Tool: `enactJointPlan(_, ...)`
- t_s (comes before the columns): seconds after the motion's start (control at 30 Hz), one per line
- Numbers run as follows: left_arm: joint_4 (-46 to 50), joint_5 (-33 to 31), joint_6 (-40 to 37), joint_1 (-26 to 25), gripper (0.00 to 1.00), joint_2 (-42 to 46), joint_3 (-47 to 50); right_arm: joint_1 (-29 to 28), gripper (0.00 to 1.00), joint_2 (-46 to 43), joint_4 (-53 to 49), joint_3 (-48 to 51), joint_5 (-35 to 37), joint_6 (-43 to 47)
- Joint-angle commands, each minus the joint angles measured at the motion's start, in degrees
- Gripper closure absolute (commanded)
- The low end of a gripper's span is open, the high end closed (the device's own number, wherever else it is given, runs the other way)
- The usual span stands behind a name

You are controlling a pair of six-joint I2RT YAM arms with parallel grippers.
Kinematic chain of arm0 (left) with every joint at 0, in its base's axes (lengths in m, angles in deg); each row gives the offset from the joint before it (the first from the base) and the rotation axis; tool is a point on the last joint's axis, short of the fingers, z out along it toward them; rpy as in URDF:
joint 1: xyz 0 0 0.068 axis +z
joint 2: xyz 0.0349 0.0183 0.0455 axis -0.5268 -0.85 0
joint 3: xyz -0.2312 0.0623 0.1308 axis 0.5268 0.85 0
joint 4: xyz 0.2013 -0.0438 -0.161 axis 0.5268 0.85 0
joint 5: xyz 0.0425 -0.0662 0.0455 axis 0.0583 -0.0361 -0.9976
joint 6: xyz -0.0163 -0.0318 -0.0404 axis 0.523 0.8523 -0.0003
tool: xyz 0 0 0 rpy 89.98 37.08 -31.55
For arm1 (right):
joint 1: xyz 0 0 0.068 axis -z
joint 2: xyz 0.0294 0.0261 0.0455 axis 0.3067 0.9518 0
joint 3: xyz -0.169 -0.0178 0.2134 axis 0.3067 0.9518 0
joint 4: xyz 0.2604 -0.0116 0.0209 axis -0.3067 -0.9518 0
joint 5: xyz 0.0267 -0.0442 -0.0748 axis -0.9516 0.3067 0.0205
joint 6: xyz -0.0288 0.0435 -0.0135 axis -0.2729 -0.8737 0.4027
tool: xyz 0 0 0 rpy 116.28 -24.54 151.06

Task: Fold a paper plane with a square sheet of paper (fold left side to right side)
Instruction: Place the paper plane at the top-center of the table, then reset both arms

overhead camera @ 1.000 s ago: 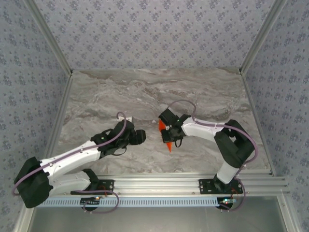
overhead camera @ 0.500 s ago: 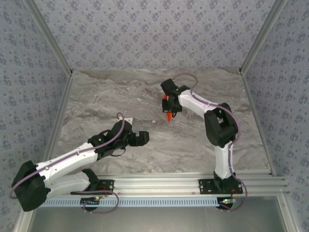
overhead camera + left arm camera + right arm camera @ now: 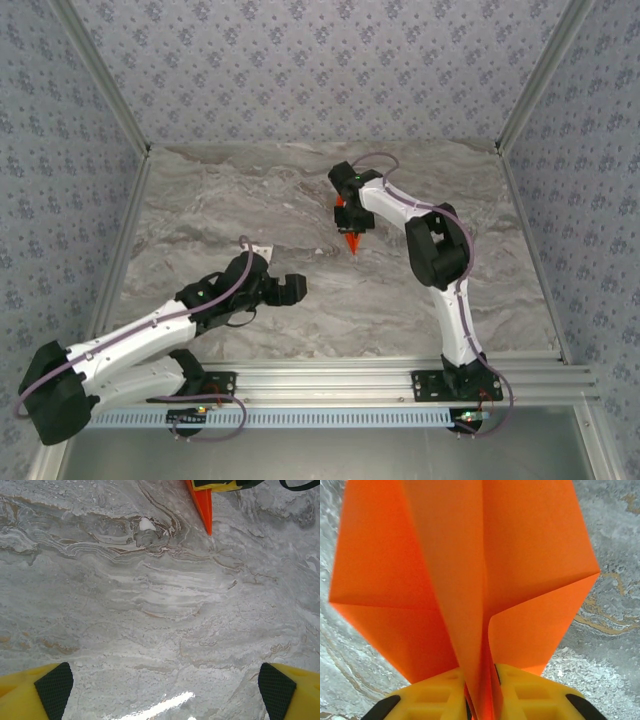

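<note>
Ok so, starting close in on the top view: the left gripper (image 3: 287,290) sits well up over the marble table (image 3: 200,190) with its jaws spread as wide as they go and nothing between them. Its wrist cam has the two pads (image 3: 54,687) way out at the bottom corners, just bare marble in the gap.

Further out, at roughly 1 o'clock from that gripper and well apart from it, the right gripper (image 3: 349,210) has the paper plane (image 3: 352,240). Jaws are narrow, and on the right wrist cam the yellow fingers (image 3: 530,695) are opening around the centre fold with the wings fanning out above. How far it's let go, I can't tell.

The bit that matters: the plane's long axis runs about 12 to 6, nose down at 6 o'clock, right at the table or just off it. Folding looks done to me. The right arm is clearly the one on it, so I'd guess the next move is just leaving it lying along that line.
</note>
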Motion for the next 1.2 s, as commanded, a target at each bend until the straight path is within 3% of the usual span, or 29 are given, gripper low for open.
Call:
enactJointPlan(0.0,3.09,-0.15,-0.32,1.49,0.02,0.51,-2.17,-0.38,0.73,-0.87,-3.00,-1.64,0.90,1.36)
enactJointPlan(0.2,3.28,3.29,0.52,6.57,0.02,2.73,-2.93,-1.26,0.54,-9.82,-2.65,3.41,2.64,2.61)
enactJointPlan(0.4,6.35,1.87,-0.33,14.78,0.02,7.29,-4.48,-1.27,0.33,-27.11,0.58,16.07,6.79,3.90)
enactJointPlan(0.5,8.81,-4.65,-1.98,18.73,0.02,9.41,-5.54,-0.24,0.20,-37.82,3.79,24.41,10.42,5.49)
enactJointPlan(0.67,6.58,-22.66,-9.48,20.85,0.02,13.30,-4.76,6.37,0.00,-54.54,12.19,39.77,17.45,7.94)
enactJointPlan(0.87,-8.42,-37.91,-22.99,21.32,0.02,16.80,3.07,20.42,0.00,-65.14,27.41,55.94,16.13,10.64)
enactJointPlan(0.97,-11.57,-39.94,-26.67,23.49,0.02,15.73,6.19,23.30,0.00,-66.20,40.08,64.31,17.06,16.83)
enactJointPlan(1.17,-18.10,-38.93,-27.81,31.00,0.02,10.99,12.15,25.95,0.00,-61.55,62.06,75.30,14.88,18.99)
